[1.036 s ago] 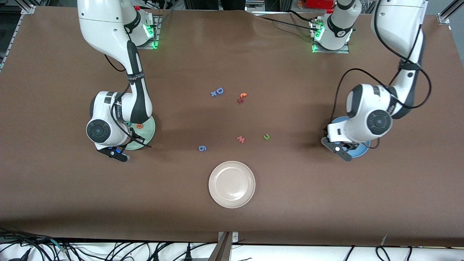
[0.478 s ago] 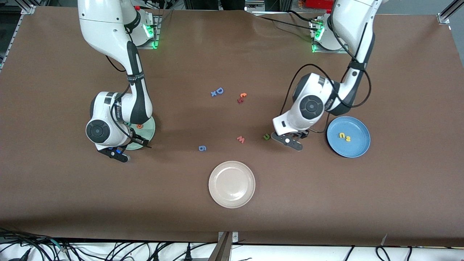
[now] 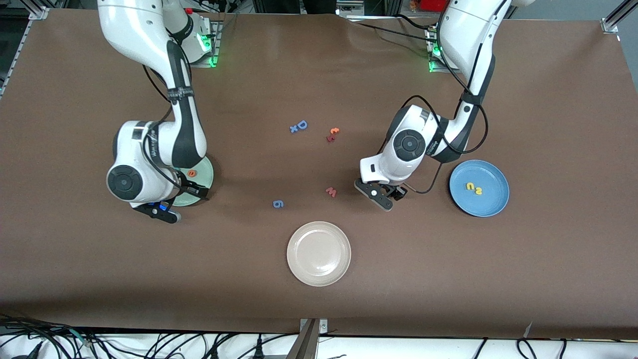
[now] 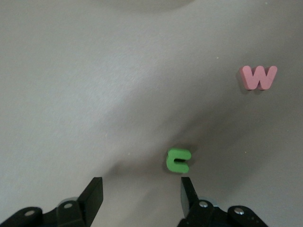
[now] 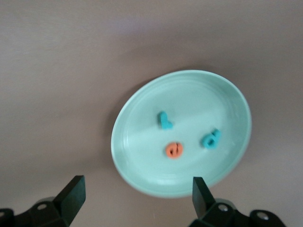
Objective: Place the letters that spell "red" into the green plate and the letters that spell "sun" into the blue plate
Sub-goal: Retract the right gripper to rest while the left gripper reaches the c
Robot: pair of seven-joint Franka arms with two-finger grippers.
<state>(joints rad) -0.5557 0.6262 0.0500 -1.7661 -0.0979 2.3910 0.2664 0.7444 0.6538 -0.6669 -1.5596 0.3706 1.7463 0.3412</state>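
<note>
The green plate (image 5: 142, 137) holds a teal "r" (image 5: 164, 120), an orange "e" (image 5: 174, 150) and a teal "d" (image 5: 211, 139). My right gripper (image 5: 136, 191) hangs open and empty over the plate's rim. In the front view the right arm covers most of this plate (image 3: 203, 174); the orange "e" (image 3: 192, 173) shows. The blue plate (image 3: 491, 199) holds two yellow letters (image 3: 474, 188). My left gripper (image 4: 140, 194) is open just above the table, and the green "u"/"n" letter (image 4: 178, 160) lies just ahead of one fingertip (image 4: 187, 189), untouched. In the front view this gripper (image 3: 381, 197) hides that letter.
A pinkish "w" (image 3: 331, 191) lies beside the left gripper, toward the right arm's end. A blue "6" (image 3: 278, 203), a beige-white plate (image 3: 319, 253), a blue "D" with an "x" (image 3: 299, 126) and orange and red letters (image 3: 332, 134) occupy the table's middle.
The left arm swung from over the blue plate to over the green letter, uncovering the two yellow letters. The right arm shifted slightly above the green plate.
</note>
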